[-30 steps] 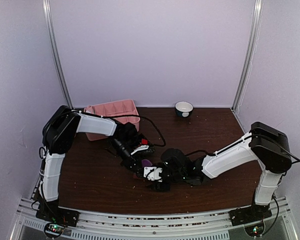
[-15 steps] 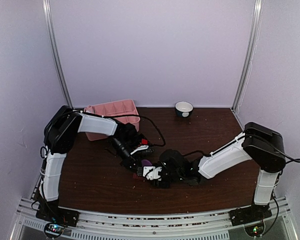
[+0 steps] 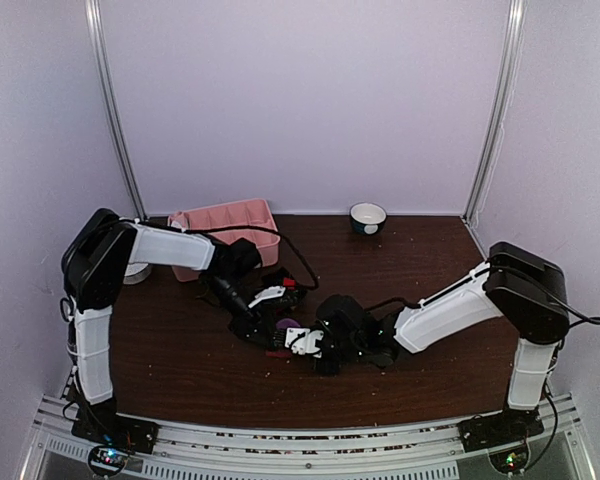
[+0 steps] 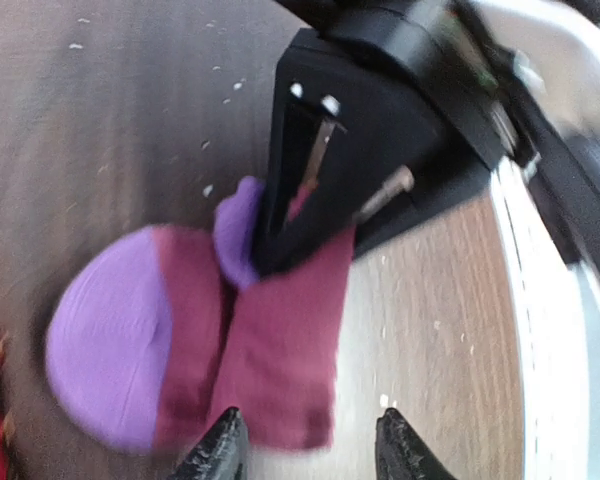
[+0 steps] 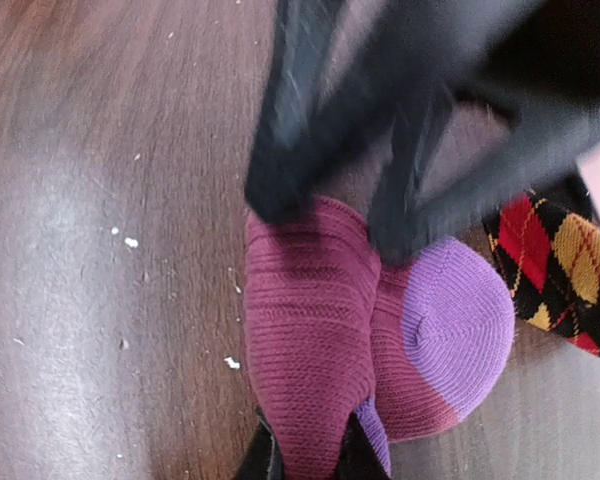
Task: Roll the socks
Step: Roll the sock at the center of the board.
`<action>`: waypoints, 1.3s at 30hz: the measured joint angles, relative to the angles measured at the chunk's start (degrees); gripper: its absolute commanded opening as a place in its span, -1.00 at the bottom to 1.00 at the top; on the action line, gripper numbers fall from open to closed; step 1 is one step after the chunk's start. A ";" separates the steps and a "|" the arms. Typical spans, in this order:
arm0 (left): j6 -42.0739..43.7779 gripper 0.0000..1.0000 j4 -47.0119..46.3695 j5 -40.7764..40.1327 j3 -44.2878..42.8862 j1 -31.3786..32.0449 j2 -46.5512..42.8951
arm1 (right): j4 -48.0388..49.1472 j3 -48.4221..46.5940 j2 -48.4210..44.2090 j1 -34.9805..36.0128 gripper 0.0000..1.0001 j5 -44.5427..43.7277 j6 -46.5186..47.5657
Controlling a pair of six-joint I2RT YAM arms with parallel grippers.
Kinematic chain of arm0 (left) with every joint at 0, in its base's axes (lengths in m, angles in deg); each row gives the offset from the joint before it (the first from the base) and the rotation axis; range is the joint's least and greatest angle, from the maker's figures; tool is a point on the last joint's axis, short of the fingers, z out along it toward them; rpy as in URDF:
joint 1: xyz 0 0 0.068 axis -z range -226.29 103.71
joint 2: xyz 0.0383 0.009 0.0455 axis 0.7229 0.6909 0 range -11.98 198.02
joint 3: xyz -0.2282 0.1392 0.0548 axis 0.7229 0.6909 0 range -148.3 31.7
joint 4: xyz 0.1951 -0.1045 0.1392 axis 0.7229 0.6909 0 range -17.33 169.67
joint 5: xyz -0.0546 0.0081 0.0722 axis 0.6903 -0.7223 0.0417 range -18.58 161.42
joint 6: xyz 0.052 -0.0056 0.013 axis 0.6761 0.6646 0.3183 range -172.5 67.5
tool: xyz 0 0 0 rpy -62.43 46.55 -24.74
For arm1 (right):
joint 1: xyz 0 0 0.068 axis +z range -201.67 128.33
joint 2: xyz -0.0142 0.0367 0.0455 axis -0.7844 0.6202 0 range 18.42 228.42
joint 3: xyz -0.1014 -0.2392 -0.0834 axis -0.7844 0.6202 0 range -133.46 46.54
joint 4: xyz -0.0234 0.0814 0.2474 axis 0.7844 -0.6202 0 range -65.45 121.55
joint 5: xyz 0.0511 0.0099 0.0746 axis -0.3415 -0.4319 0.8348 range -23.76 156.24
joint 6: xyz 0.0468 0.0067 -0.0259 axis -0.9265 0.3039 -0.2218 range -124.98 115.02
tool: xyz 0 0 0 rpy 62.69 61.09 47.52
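A magenta-pink sock (image 5: 305,340) with a purple toe (image 5: 460,320) lies folded on the dark wood table. It shows small in the top view (image 3: 288,325) and large in the left wrist view (image 4: 280,350). My right gripper (image 5: 310,458) is shut on the sock's near end, with fabric pinched between the fingers; it also shows in the top view (image 3: 302,343). My left gripper (image 4: 305,455) is open, with its fingertips over the sock's other end. In the top view the left gripper (image 3: 268,322) sits just left of the right one. A black argyle sock (image 5: 560,270) lies beside the purple toe.
A pink compartment tray (image 3: 227,232) stands at the back left, behind the left arm. A small bowl (image 3: 368,217) sits at the back centre. Crumbs dot the table near the sock. A white object (image 3: 135,272) lies by the left arm's elbow.
The left arm has swung left and its gripper has pulled back slightly over the sock. The right gripper has closed on the pink sock.
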 measured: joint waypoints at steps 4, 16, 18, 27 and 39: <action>0.00 -0.11 -6.99 -2.91 9.05 -1.90 -9.55 | -3.69 -1.90 0.07 -1.14 -1.00 3.28 -5.07; 0.74 -0.14 -19.37 -5.46 18.18 -1.18 -17.38 | -16.52 -13.79 6.14 -6.62 -1.00 21.14 -21.70; 1.11 -0.13 -20.81 -6.51 20.52 -0.76 -18.18 | -17.03 -14.69 7.26 -7.85 -1.00 24.74 -24.68; 3.96 -0.09 -25.51 -12.59 23.85 3.15 -21.03 | -14.82 -16.11 11.02 -12.46 -1.00 38.27 -38.45; 8.00 -0.27 -29.68 -25.40 23.02 10.38 -17.66 | -12.20 -16.96 13.92 -14.03 -1.00 45.70 -50.53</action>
